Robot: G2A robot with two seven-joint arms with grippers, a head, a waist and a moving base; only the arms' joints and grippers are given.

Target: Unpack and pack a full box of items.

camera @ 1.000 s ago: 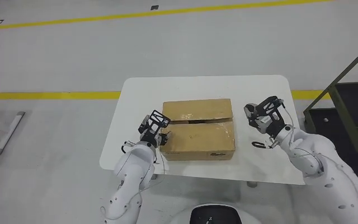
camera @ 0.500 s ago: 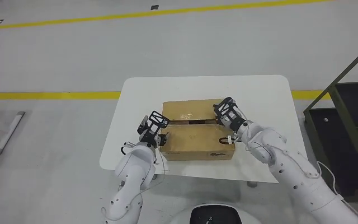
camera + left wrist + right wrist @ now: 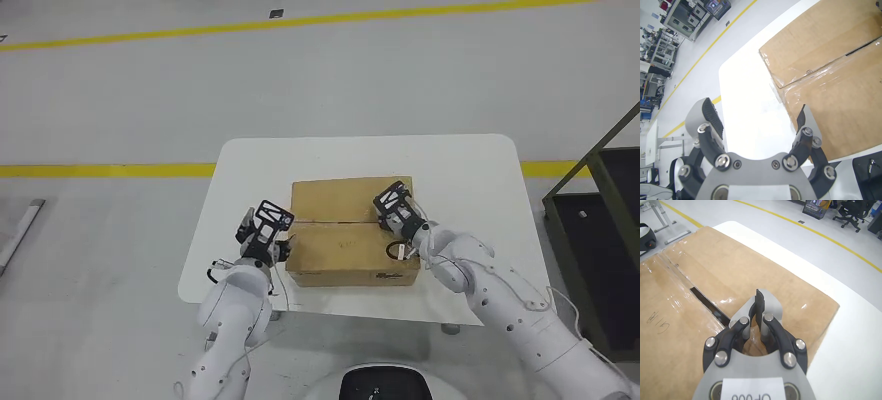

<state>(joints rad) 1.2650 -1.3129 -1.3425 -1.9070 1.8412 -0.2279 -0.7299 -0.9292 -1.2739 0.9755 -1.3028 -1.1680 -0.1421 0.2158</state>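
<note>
Pressing our closed right gripper (image 3: 758, 298) down on the top flap by the seam of the box (image 3: 340, 200), which sits mid table (image 3: 470, 160), we have our left gripper (image 3: 755, 109) open beside the box's left end.

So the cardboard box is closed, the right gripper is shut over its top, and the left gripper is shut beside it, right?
Not quite. The left gripper is open, jaws spread beside the cardboard box, as the left wrist view shows. The rest holds: the box is closed and the right gripper is shut over its top.
</note>
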